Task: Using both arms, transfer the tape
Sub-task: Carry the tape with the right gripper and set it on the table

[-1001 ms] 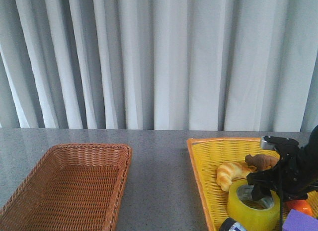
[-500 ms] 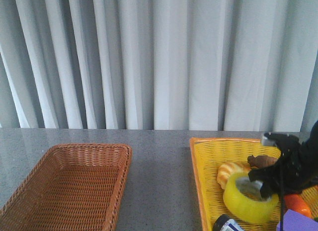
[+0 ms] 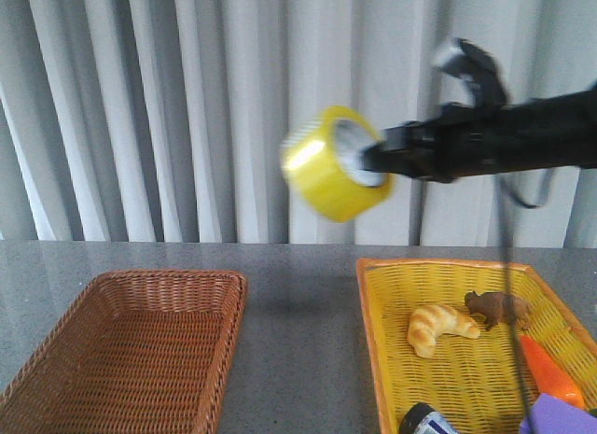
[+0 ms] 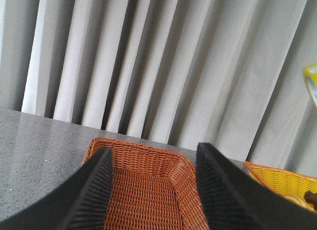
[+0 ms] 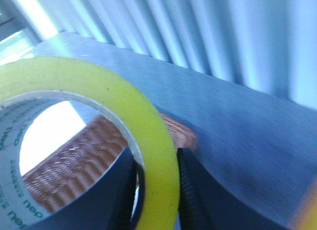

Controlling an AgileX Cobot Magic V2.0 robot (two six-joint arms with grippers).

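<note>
Your right gripper (image 3: 378,161) holds the wide roll of translucent yellow-green packing tape (image 3: 334,161) high in the upper middle of the front view, in front of the grey pleated curtain (image 3: 187,107). The jaws are pinched on the roll's wall, one inside the white core and one outside, as the right wrist view shows (image 5: 157,190). The roll hangs well above the grey speckled bench (image 3: 298,294), over the gap between the brown wicker basket (image 3: 56,359) at lower left and the yellow woven tray (image 3: 373,303) at lower right.

Progress, as a judgement: the pick-up from the tray side looks done; the placing remains.

Your left gripper (image 4: 153,190) is out of the front view; in its own wrist view the jaws stand wide apart with nothing between them, over the brown basket.

Left in the tray: a toy croissant (image 3: 438,327), a small brown animal figure (image 3: 499,308), an orange carrot-shaped piece (image 3: 550,378), a purple block (image 3: 560,423) and a dark round object with a white label (image 3: 424,421).

Writing: small dark print runs round the inside of the tape core in the right wrist view (image 5: 12,190); it is too blurred to read with confidence. The white label is unreadable.
</note>
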